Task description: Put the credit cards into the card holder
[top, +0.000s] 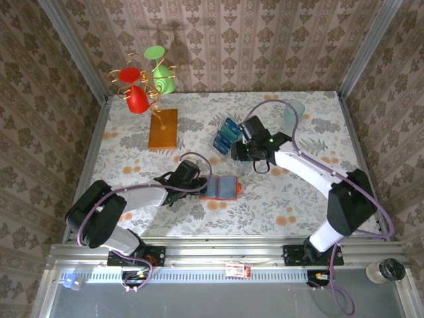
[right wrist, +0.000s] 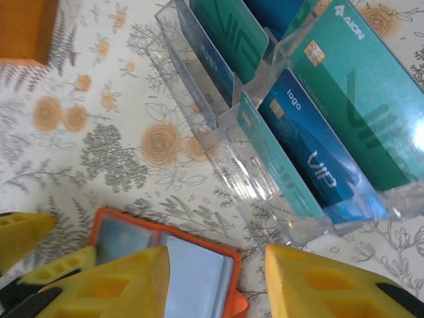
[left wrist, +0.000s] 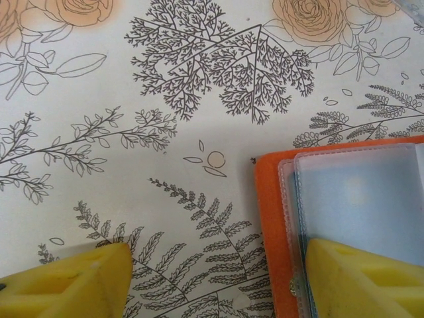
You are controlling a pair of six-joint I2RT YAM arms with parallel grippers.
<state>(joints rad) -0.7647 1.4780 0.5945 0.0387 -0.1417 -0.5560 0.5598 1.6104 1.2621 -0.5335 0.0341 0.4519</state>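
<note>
The card holder (top: 220,188) lies open on the flowered table, orange-red with pale blue plastic sleeves (left wrist: 358,192). My left gripper (top: 199,180) stands open at its left edge, one yellow finger (left wrist: 364,281) over the sleeve and the other (left wrist: 66,281) over bare cloth. The credit cards (top: 225,134), blue and teal, stand in a clear plastic rack (right wrist: 265,179). A teal card (right wrist: 358,99) and a blue VIP card (right wrist: 311,156) are nearest. My right gripper (top: 242,151) hovers open beside the rack, nothing between its fingers (right wrist: 331,285), with the holder (right wrist: 199,271) below.
An orange-brown board (top: 163,128) at the back left carries a wire stand with red and green cones (top: 142,83). A clear cup (top: 294,112) stands at the back right. Patterned walls close in the table on three sides.
</note>
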